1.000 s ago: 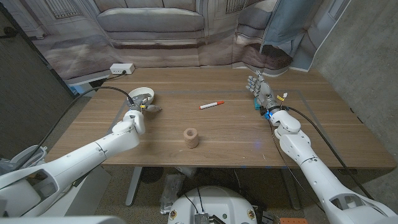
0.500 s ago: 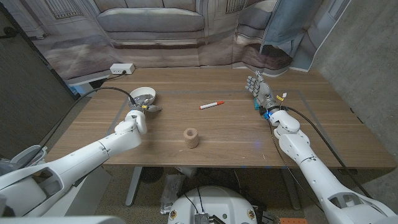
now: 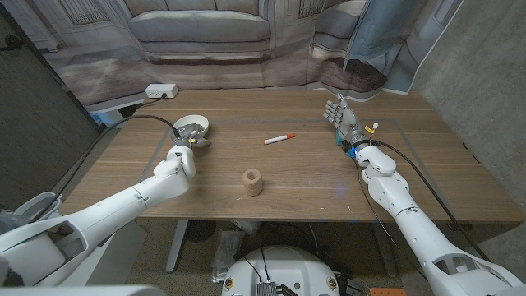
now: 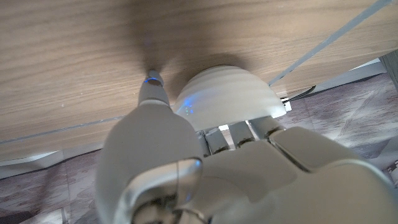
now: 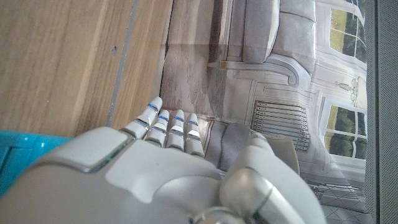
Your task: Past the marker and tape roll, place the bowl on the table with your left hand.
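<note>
Nearest the robot, a tape roll [image 3: 252,182] stands on the wooden table [image 3: 312,177], roughly in the middle near the front edge. Further in and a little to the right, a red-and-white marker [image 3: 280,138] lies on the wood, well apart from the roll.

On the left side, the left hand [image 3: 187,144] reaches past both of them and has its fingers in a white bowl [image 3: 191,126], its thumb still apart from the rim. In the left wrist view the bowl [image 4: 227,96] sits against the tabletop with the hand [image 4: 205,171] still partly open at it.

On the right side, the right hand [image 3: 343,120] stands upright above the table, holding nothing, with its fingers [image 5: 168,127] straight and close together.

At the far left edge lies a white power strip [image 3: 161,90].
</note>
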Robot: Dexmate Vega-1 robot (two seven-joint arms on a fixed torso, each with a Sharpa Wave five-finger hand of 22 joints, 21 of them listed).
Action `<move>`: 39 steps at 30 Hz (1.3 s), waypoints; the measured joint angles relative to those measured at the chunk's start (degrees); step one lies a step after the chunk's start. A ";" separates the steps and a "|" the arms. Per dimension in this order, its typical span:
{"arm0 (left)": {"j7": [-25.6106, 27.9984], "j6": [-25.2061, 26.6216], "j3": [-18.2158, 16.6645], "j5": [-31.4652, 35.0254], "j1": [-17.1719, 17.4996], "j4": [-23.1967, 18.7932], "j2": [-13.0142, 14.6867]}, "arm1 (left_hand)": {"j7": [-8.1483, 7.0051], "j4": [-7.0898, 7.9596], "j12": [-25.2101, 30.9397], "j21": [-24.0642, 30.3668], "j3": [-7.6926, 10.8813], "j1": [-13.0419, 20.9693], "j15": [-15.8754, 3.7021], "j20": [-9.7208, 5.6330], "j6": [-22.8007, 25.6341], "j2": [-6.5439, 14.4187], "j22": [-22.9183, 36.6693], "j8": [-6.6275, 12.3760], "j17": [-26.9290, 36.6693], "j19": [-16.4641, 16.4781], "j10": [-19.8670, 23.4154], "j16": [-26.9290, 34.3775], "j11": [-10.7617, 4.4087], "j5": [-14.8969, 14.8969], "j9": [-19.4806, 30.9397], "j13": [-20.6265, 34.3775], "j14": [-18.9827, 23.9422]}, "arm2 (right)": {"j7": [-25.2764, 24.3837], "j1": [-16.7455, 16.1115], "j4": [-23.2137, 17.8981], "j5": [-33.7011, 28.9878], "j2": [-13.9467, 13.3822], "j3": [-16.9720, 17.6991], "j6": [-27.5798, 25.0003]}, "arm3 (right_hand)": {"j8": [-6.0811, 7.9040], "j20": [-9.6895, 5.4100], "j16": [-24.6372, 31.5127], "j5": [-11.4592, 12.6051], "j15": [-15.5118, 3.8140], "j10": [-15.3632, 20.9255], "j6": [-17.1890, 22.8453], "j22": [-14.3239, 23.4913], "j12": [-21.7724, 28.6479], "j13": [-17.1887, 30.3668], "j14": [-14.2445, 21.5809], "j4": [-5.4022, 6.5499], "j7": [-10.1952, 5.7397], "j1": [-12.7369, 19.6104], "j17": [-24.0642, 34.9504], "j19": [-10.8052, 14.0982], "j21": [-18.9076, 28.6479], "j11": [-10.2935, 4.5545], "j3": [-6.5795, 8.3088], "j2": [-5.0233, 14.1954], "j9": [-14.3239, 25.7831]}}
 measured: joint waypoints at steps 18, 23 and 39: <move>2.52 2.07 -0.35 -0.11 0.87 -0.40 -0.72 | 0.00 -0.77 0.42 5.81 3.30 9.42 -1.88 -0.97 11.64 2.04 0.00 4.24 -0.31 10.38 15.24 0.26 -0.54 -5.66 0.00 -0.03 13.75 | 1.50 0.96 1.11 -0.04 0.14 0.00 -0.13 | 0.00 -0.31 0.24 0.00 -0.40 0.00 0.00 -0.01 0.00 0.00 1.02 0.00 0.00 0.00 0.00 0.94 0.00 0.00 0.00 0.00 0.00; 2.95 2.55 -0.51 -0.31 1.13 -0.70 -0.76 | -0.16 -0.96 -0.04 7.07 4.95 11.65 -2.16 -1.21 13.09 1.73 -0.01 4.88 -0.30 11.81 17.94 0.08 -0.56 -6.94 -0.13 -0.07 15.27 | 2.00 1.27 1.59 -0.03 0.26 0.00 -0.17 | 0.00 -0.20 0.24 0.00 -0.28 0.00 0.00 -0.01 0.00 0.00 1.15 0.00 0.00 0.00 0.00 1.24 0.00 0.00 0.00 0.00 0.00; 3.99 3.42 -1.27 -1.71 2.25 -1.99 -0.24 | -0.49 -0.08 -0.64 9.17 6.89 13.08 -3.26 -2.93 14.63 0.31 -0.24 6.90 -0.30 13.54 23.02 0.10 1.26 -9.20 -0.21 0.46 17.55 | 2.95 1.78 2.45 -0.23 0.78 0.05 -0.41 | 0.00 0.00 0.24 0.00 -0.10 0.00 -0.01 -0.01 0.00 0.00 1.33 0.00 0.01 0.00 0.00 1.43 -0.22 0.00 0.00 0.00 0.00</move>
